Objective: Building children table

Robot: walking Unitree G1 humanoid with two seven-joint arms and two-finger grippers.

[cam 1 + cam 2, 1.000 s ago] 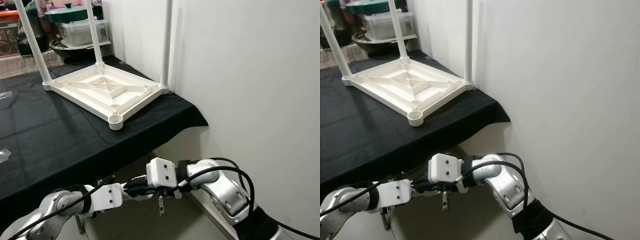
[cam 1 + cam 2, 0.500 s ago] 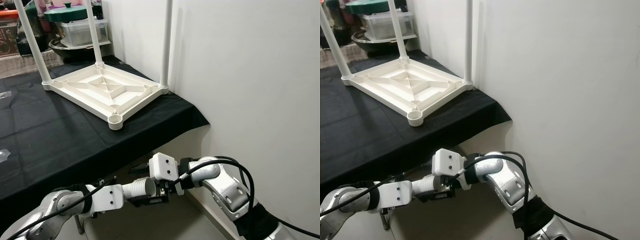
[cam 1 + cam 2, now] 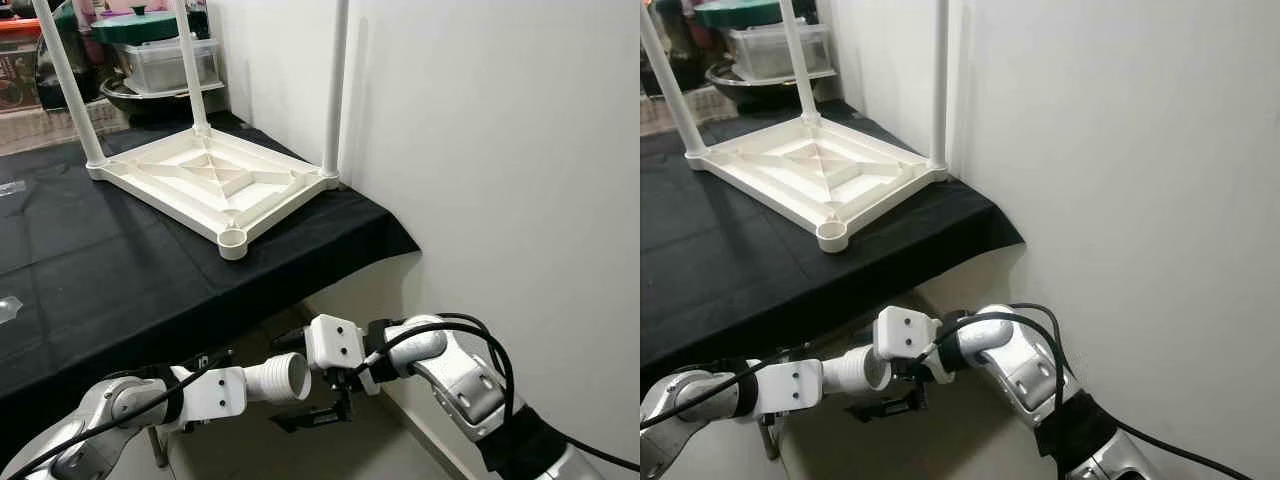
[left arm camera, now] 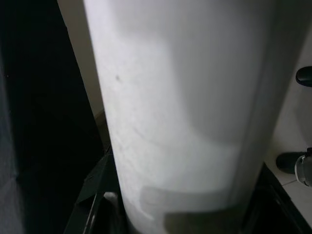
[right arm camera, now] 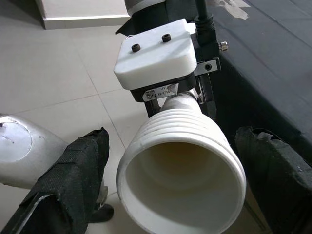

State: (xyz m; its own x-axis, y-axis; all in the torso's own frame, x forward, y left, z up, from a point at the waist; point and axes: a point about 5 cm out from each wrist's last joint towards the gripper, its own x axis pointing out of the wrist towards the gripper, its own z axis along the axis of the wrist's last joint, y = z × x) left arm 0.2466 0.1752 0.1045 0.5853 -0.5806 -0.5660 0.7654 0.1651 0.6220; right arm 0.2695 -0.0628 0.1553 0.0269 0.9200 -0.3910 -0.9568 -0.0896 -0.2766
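An upturned white table top (image 3: 215,180) lies on the black cloth (image 3: 100,280). Three white legs stand in it, among them a left one (image 3: 64,85) and one by the wall (image 3: 336,85). The front corner socket (image 3: 233,240) holds nothing. Below the cloth's edge, my left gripper (image 3: 255,383) is shut on a loose white table leg (image 3: 282,378) with a ribbed, hollow end (image 5: 180,185). My right gripper (image 5: 180,195) is open, its black fingers (image 5: 73,180) standing apart on either side of that ribbed end without touching it.
A white wall (image 3: 500,150) runs close along the right. Clear plastic boxes (image 3: 165,60) and a dark bowl (image 3: 130,95) sit behind the table. Pale floor tiles (image 5: 48,73) lie under the arms.
My right gripper has come off the leg's end and spread its fingers, one now hanging below the leg. The ribbed end has come into sight. The left arm holds still.
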